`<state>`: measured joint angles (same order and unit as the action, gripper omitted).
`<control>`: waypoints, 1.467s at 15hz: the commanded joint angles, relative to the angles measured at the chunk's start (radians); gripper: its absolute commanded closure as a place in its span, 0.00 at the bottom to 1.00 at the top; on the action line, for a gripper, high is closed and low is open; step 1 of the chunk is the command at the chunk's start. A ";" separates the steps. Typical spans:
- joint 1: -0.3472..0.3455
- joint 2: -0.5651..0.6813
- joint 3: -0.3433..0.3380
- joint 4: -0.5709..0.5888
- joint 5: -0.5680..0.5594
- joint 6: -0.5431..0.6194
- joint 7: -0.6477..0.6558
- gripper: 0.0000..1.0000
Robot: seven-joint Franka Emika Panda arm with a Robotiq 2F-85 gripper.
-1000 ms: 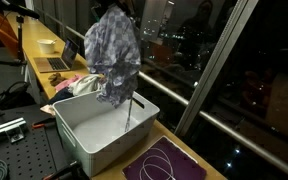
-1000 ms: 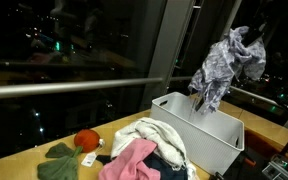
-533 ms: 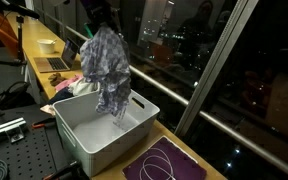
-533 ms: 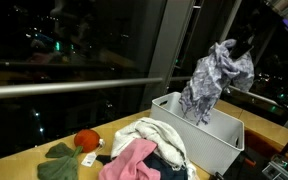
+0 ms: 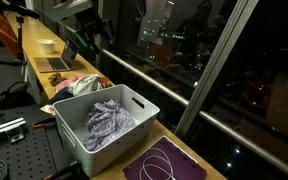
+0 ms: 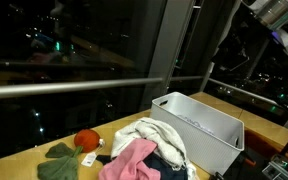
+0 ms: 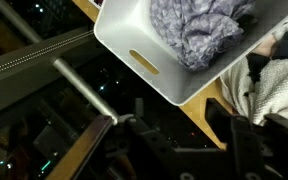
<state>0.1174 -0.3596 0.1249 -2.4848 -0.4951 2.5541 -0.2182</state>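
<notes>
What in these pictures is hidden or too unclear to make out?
Patterned cloth: hidden in an exterior view behind the wall of the white bin.
Clothes pile: cut off by the wrist view's right edge.
Gripper: fingers dark and blurred in the wrist view.

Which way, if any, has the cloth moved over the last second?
Yes, downward: the cloth hung above the bin and now lies inside it, below the rim.

So the crumpled blue-grey patterned cloth (image 5: 107, 125) dropped from the gripper (image 7: 184, 140) into the white plastic bin (image 5: 112, 152). Gripper's moved down, empty.
</notes>
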 commanded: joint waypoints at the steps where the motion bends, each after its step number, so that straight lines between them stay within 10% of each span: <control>1: 0.022 0.030 0.052 0.031 0.020 0.010 0.035 0.03; 9: 0.097 0.385 0.266 0.290 -0.127 0.000 0.277 0.00; 22: 0.228 0.819 0.105 0.559 -0.143 -0.069 0.216 0.00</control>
<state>0.3286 0.4197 0.2666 -1.9560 -0.6648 2.5084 0.0338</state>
